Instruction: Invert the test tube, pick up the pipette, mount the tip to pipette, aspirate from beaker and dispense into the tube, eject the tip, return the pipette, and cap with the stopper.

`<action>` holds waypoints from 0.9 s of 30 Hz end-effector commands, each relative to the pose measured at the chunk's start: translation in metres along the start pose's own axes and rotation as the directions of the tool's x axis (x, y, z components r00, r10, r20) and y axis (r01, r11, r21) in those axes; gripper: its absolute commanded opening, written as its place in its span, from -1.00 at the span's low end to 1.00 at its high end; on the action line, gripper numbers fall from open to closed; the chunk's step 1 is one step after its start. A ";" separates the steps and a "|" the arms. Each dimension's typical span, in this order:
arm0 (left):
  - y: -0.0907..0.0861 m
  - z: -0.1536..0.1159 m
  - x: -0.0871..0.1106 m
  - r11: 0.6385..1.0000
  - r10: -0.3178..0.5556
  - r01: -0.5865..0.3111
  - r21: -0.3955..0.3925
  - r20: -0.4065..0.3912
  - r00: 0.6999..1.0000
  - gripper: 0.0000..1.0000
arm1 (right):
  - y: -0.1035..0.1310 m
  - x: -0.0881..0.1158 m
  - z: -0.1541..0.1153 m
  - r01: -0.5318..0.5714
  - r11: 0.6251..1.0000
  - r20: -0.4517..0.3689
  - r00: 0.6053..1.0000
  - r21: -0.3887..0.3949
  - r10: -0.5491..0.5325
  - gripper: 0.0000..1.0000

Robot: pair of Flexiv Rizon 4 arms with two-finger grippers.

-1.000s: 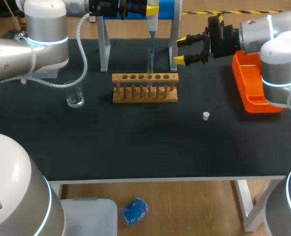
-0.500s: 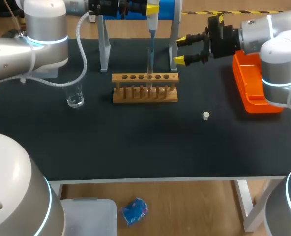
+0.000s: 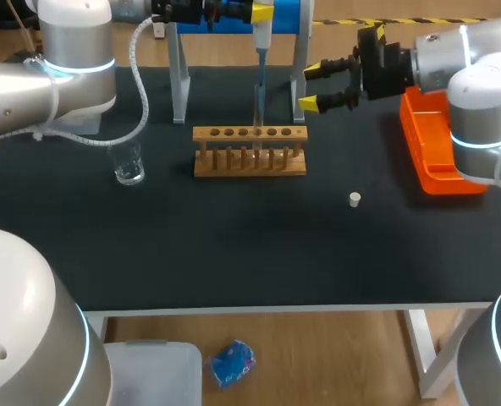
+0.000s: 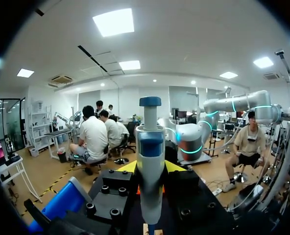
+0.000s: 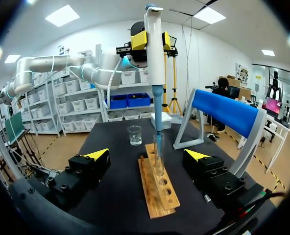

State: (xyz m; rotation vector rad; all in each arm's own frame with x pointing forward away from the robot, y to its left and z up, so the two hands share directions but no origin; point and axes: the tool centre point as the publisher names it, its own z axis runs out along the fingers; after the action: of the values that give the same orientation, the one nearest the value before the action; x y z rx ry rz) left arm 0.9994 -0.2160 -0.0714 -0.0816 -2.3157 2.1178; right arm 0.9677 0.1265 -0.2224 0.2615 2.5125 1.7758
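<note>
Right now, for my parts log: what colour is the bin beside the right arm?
The bin is orange; the head view shows it best.

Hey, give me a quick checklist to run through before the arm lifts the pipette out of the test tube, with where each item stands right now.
1. Left jaws shut on the pipette: ok.
2. Pipette's lower end inside the mouth of the test tube: ok.
3. Test tube upright in the wooden rack: ok.
4. Liquid fully dispensed into the test tube: cannot tell.
5. Right jaws open and off to the side of the wooden rack, touching nothing: ok.
6. Stopper lying free on the table, ready for capping: ok.
</note>
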 end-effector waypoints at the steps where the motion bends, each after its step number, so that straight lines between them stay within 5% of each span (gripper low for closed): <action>1: -0.003 0.001 0.001 1.000 0.003 -0.003 -0.002 0.003 1.000 -1.00 | -0.001 0.000 0.000 0.000 1.000 0.001 1.000 -0.001 0.000 1.00; 27: -0.016 0.001 0.003 1.000 0.017 -0.017 -0.020 0.000 1.000 -1.00 | -0.001 0.000 0.000 0.000 1.000 0.001 1.000 -0.001 0.000 1.00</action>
State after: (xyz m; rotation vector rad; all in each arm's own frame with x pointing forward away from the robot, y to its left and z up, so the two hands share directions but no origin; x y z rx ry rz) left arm 0.9980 -0.2181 -0.0580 -0.1042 -2.3396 2.1049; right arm 0.9677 0.1265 -0.2224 0.2617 2.5129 1.7755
